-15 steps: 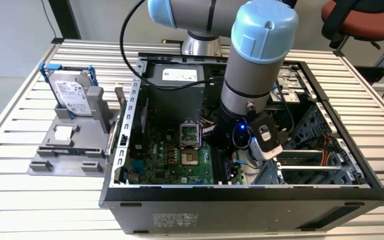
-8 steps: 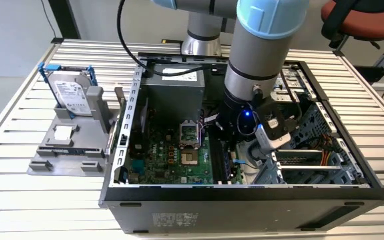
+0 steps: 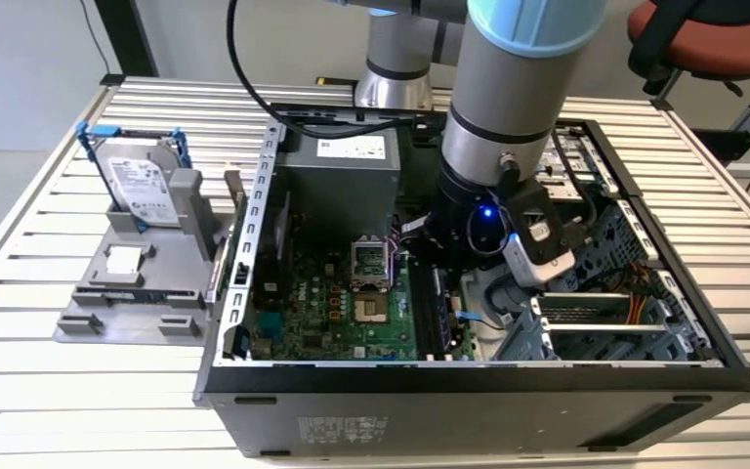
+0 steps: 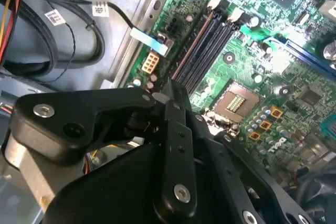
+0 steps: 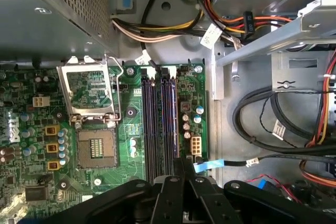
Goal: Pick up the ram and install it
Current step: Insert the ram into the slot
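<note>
Black end effector (image 5: 181, 174) hangs over the slots (image 5: 160, 124), fingers pressed together. Whether they pinch the ram is unclear.

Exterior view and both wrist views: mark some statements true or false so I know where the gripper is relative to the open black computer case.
1. The gripper is inside the open black computer case, above the green motherboard. True.
2. The long black memory slots lie just ahead of the gripper in the first wrist view. True.
3. The silver hard drive in a blue frame sits inside the case. False: it stands on the grey holder outside, at the exterior view's left.
4. The processor socket is covered by a cooler. False: it is bare, its metal frame raised.
</note>
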Controlling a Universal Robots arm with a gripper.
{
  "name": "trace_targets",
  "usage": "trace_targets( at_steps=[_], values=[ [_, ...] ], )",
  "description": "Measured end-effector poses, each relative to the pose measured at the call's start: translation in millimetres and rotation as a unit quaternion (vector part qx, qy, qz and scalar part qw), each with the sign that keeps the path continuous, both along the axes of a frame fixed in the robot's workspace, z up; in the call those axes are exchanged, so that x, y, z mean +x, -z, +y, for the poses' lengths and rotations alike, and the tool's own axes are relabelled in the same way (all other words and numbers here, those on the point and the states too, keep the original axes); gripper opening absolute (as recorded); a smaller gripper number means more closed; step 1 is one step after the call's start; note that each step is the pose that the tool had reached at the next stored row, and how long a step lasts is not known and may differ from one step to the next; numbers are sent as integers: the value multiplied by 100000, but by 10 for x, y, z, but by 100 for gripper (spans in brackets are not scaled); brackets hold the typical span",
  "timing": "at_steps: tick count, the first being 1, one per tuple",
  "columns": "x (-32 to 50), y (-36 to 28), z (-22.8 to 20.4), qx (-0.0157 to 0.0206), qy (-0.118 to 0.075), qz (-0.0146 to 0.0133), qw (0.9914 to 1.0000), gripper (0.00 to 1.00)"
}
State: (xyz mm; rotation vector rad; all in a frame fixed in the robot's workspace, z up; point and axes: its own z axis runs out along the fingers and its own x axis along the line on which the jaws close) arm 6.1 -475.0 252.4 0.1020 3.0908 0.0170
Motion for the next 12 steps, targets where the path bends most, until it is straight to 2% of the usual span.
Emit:
trace_targets(
  at_steps=[12],
  values=[
    [0, 0, 7, 1, -1, -1, 100000, 0]
  ],
)
